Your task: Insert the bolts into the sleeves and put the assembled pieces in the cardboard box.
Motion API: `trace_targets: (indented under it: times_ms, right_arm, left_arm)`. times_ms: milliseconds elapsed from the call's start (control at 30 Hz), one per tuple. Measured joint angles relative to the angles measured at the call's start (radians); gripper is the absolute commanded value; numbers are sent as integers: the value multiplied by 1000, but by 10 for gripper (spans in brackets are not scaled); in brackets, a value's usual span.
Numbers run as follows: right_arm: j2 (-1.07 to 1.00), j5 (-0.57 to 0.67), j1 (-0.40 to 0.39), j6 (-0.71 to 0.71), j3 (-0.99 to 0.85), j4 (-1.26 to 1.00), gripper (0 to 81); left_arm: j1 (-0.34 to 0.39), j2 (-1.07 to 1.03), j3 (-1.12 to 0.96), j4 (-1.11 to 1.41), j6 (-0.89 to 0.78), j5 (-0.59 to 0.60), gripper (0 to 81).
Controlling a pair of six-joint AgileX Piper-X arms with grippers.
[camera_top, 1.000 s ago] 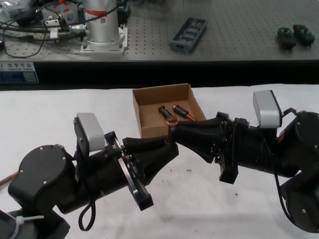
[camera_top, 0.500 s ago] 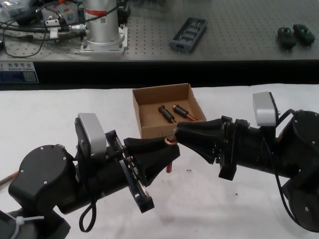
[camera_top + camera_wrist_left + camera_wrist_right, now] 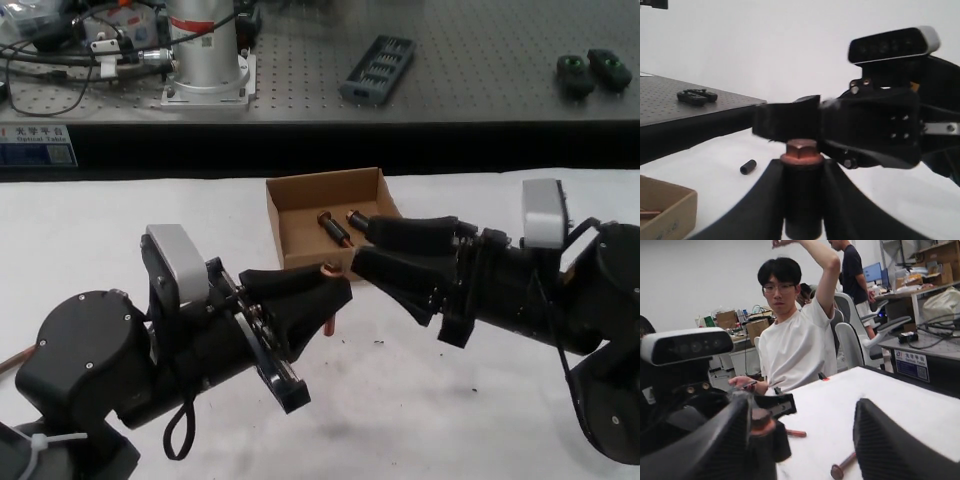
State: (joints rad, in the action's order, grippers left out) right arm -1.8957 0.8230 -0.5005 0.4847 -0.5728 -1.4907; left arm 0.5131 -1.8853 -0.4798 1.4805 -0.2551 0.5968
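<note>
Left gripper (image 3: pixel 802 170) is clamped tight on a black cylindrical sleeve (image 3: pixel 802 207) with a copper hex-head bolt (image 3: pixel 801 149) sitting in it, just off the near wall of the brown cardboard box (image 3: pixel 325 192) by the white worktop (image 3: pixel 100 220)'s far edge. Right gripper (image 3: pixel 360 244) is right beside it, fingers spread apart. Two finished pieces (image 3: pixel 333 227) are lying in the box.

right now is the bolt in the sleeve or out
In: the bolt's copper head sits on top of the black sleeve, which is held upright in the left gripper.

One cardboard box (image 3: pixel 325 180), two assembled pieces (image 3: pixel 335 228) inside, one loose sleeve (image 3: pixel 747 166).
</note>
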Motion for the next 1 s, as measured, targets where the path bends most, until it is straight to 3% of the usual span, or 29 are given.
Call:
trace_targets:
  times_ms: [200,300,600,767,1000]
  right_arm:
    - [0,17,93,36,0,-38,195]
    - [0,26,120,40,0,-40,35]
    - [0,32,183,46,0,-40,66]
    - [0,32,183,46,0,-40,66]
    - [0,30,183,34,0,-40,66]
  left_arm:
    - [-10,0,0,-2,-23,-26,6]
    - [-27,0,0,-2,-69,-26,6]
    - [-59,128,0,-60,-131,-41,6]
    - [-59,308,0,-426,-52,-208,6]
    - [-59,464,-9,-707,-38,-370,6]
